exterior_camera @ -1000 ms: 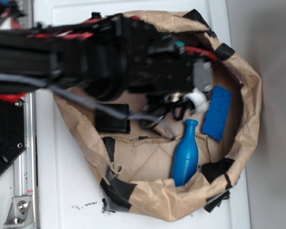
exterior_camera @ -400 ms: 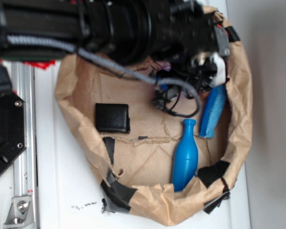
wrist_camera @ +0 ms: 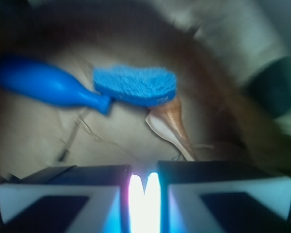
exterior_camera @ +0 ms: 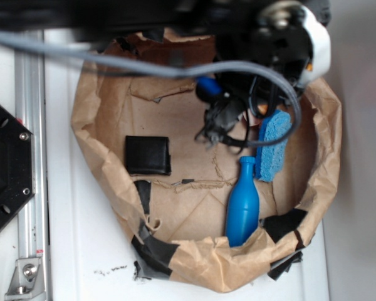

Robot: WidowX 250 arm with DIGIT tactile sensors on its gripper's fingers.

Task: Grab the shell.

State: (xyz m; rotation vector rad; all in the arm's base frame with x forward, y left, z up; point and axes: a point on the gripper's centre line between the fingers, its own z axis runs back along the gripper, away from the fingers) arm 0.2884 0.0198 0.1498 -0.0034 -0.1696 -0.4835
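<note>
Inside the crumpled brown paper nest [exterior_camera: 91, 135] on the white worktop [exterior_camera: 69, 263], the shell [wrist_camera: 170, 127] lay against the underside of the blue sponge [wrist_camera: 136, 85], its tan ribbed whorls touching the sponge and its pointed tail reaching toward the end effector [wrist_camera: 144, 187]. From the exterior view the shell showed only as a small orange sliver just beside the sponge [exterior_camera: 272, 145], mostly hidden by the arm's dark cables [exterior_camera: 229, 119]. The blue bottle [exterior_camera: 243, 204] lay with its neck touching the sponge's lower edge; in the wrist view the same bottle [wrist_camera: 48, 86] stretched off to the left. A black wallet sat well apart, on the left of the paper floor. The end effector's two pale fingers [wrist_camera: 58, 194] stood nearly together, only a narrow bright slit between them, and they held nothing. They hovered near the shell's tail tip; whether they touched it could not be told through the blur.
</note>
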